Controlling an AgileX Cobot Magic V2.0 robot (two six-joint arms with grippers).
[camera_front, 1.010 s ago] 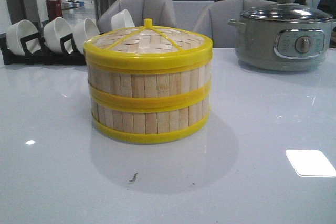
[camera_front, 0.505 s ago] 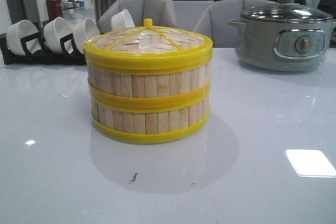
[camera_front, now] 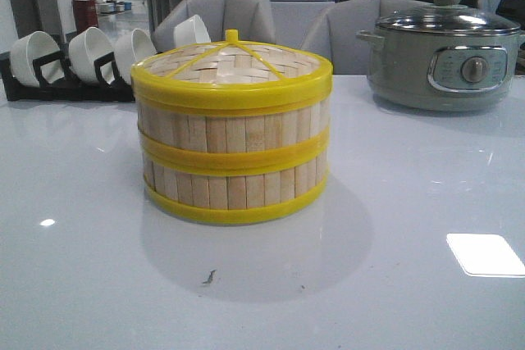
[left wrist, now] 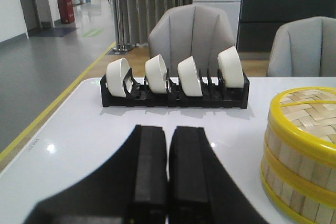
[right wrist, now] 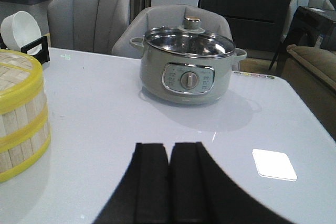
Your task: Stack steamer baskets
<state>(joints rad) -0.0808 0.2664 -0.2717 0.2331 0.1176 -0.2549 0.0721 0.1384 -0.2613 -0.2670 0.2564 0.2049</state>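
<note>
In the front view we see the two steamer baskets (camera_front: 232, 157) already stacked one on the other, standing at the centre of the frame on the glossy white worktop (camera_front: 410, 284). The upper basket (camera_front: 234, 125) sits squarely on the lower basket (camera_front: 236, 186), their yellow rims meeting in a band across the middle. A woven lid (camera_front: 231, 63) with yellow spokes and a small knob covers the top.

At the upper right of that frame stands a grey-green electric pot (camera_front: 447, 59) with a glass cover, well apart from the stack. At the upper left a black rack (camera_front: 49, 79) holds white bowls (camera_front: 90, 53) on edge. Grey chairs (camera_front: 217, 14) stand behind the worktop.

In the left wrist view our left hand (left wrist: 168, 174) shows its two black fingers pressed together, closed on nothing, with the stack at the right edge of the frame and the rack across the middle. In the right wrist view our right hand (right wrist: 169, 182) is likewise closed and empty, the pot in the upper centre and the stack at the left edge. Neither hand touches the baskets.
</note>
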